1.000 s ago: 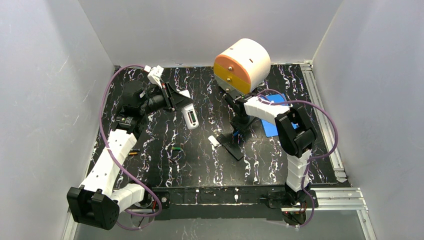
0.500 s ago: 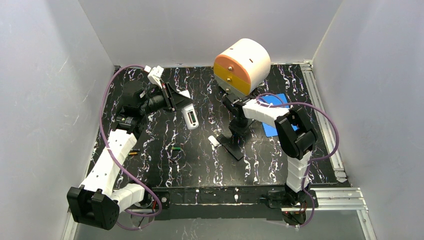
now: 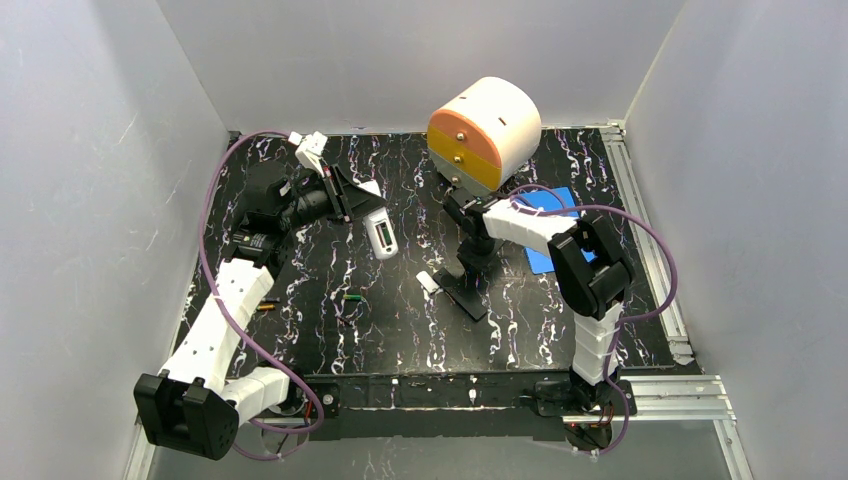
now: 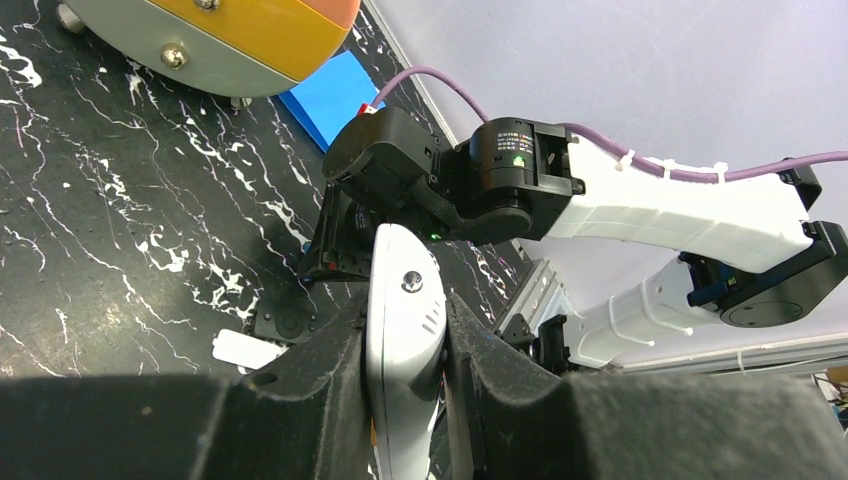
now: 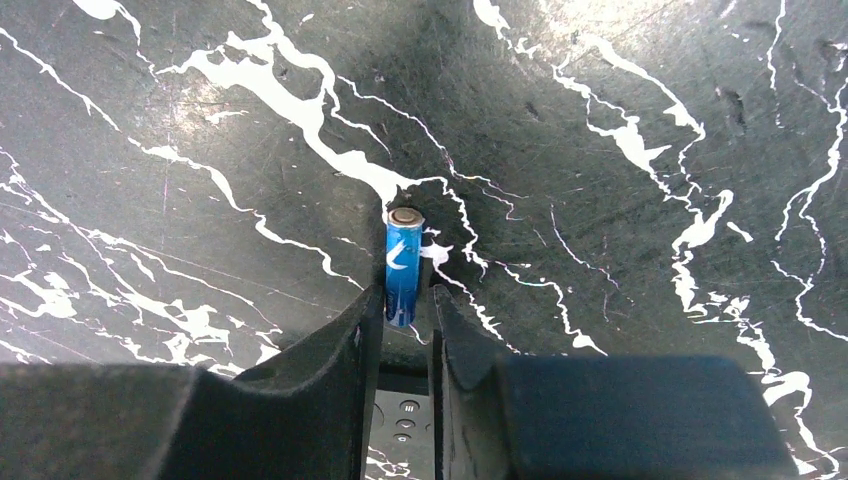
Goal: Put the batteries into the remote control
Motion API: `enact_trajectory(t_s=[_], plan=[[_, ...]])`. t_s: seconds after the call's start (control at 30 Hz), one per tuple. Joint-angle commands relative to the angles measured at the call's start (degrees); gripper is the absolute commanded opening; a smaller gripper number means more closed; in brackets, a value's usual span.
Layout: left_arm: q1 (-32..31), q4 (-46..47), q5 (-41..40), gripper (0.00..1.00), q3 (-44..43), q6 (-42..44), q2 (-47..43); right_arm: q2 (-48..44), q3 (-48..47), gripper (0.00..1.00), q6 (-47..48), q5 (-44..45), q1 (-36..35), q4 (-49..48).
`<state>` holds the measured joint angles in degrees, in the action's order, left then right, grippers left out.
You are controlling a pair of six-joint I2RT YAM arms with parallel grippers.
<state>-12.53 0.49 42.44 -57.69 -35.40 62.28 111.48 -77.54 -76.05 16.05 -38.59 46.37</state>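
Change, right arm: the right tool (image 5: 403,302) has shifted slightly left and toward the near edge since a second ago, and now sits over the far end of the black remote (image 3: 466,294).
Unchanged: the left arm, the silver remote (image 3: 381,234), the green battery (image 3: 351,297) and the white cover piece (image 3: 428,282) sit where they were.
Right tool: fingers nearly together, closing around the lower end of the blue battery (image 5: 403,258). The cell sticks out past the tips, metal cap away from the wrist.
Left tool (image 4: 405,312): clamped on the silver remote's sides and holding it off the worktop (image 3: 400,345), long axis crosswise to the gripper.
Black remote: flat on the worktop mid-field, angled, with the white cover piece just beside its left end.
Loose cells: the green battery lies left of the black remote and apart from it. The orange battery (image 3: 265,306) lies just beside the left forearm.
Far edge: the orange-and-white drum (image 3: 485,130) stands there, close behind the right wrist.
Right edge: a metal rail (image 3: 640,205) runs along it. A blue sheet (image 3: 545,258) lies between the rail and the right tool, partly under the arm.
Walls (image 3: 380,60): grey panels enclose the left, far and right sides.
Open room: bare worktop between the green battery and the black remote, and along the near edge between the two bases.
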Motion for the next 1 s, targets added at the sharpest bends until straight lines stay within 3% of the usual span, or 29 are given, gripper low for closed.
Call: enact_trajectory(t_s=[0.0,0.07,0.17,0.43,0.57,0.73,0.97], plan=[[0.23,1.55,1.36,0.00,0.30,-0.37,-0.44,3.59,2.74,0.27,2.28,3.74,0.00,-0.28],[0.23,1.56,1.33,0.00,0.34,-0.37,-0.36,2.51,3.82,0.16,3.37,3.96,-0.01,-2.06],[0.24,1.66,1.36,0.00,0.38,-0.57,0.00,1.18,4.41,0.08,5.15,5.12,-0.04,-3.30],[0.23,2.05,2.34,0.00,0.73,-2.45,2.38,-5.67,5.88,0.03,14.00,6.55,0.00,-5.27],[0.08,2.27,3.58,0.00,0.41,-3.32,4.53,-11.37,6.59,0.03,25.11,0.98,0.00,-10.28],[-0.09,2.94,6.75,0.00,0.41,-4.16,7.71,-15.21,2.82,0.04,39.73,-7.84,0.00,-9.36],[-2.06,4.17,6.56,0.00,-0.46,-4.62,12.39,-22.29,-2.41,0.06,51.02,-25.27,-0.02,-12.26]])
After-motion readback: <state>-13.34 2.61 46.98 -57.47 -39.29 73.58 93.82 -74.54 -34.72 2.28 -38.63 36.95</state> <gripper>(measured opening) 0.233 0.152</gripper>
